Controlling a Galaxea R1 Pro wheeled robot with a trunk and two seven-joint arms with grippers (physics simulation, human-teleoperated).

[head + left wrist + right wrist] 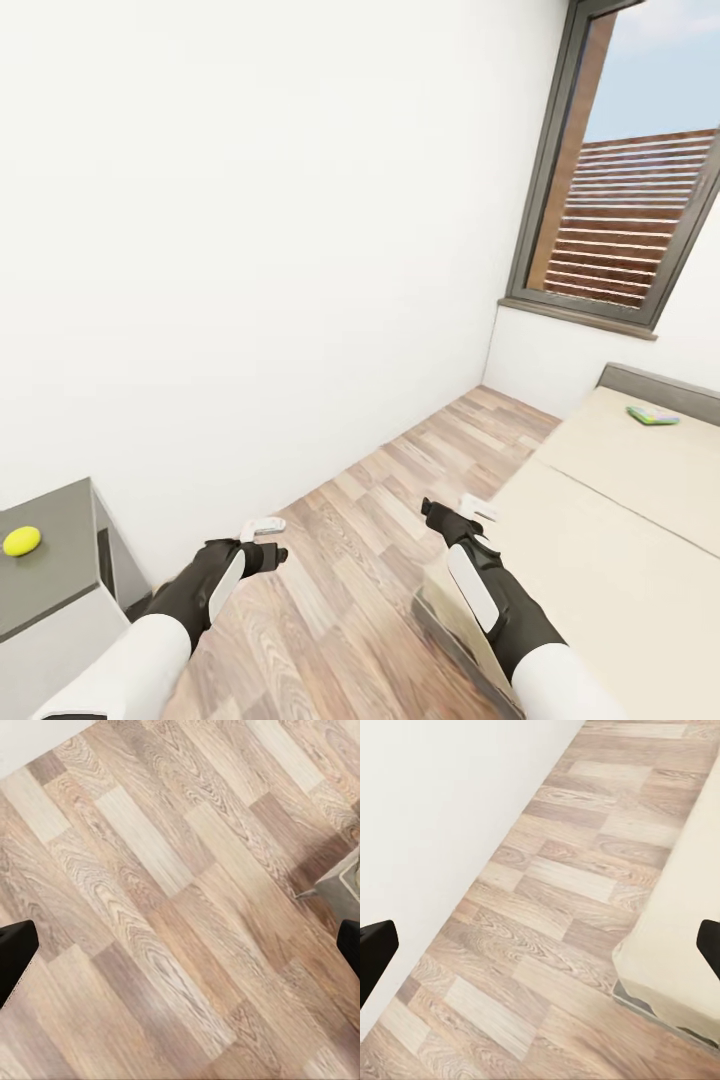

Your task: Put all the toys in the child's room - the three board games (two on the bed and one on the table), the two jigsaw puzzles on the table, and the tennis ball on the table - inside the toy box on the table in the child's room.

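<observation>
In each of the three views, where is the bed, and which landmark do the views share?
Head view: the bed lies at the right, below the window.
Left wrist view: a pale corner at the right edge, perhaps the bed; I cannot tell.
Right wrist view: mattress corner at the right.
Shared landmark: the wooden floor.

No text, label, brand, number or sign can be read here. The board game [652, 414] lying on the bed [640, 520] near the window [625, 170] is printed, but too small to make out.
</observation>
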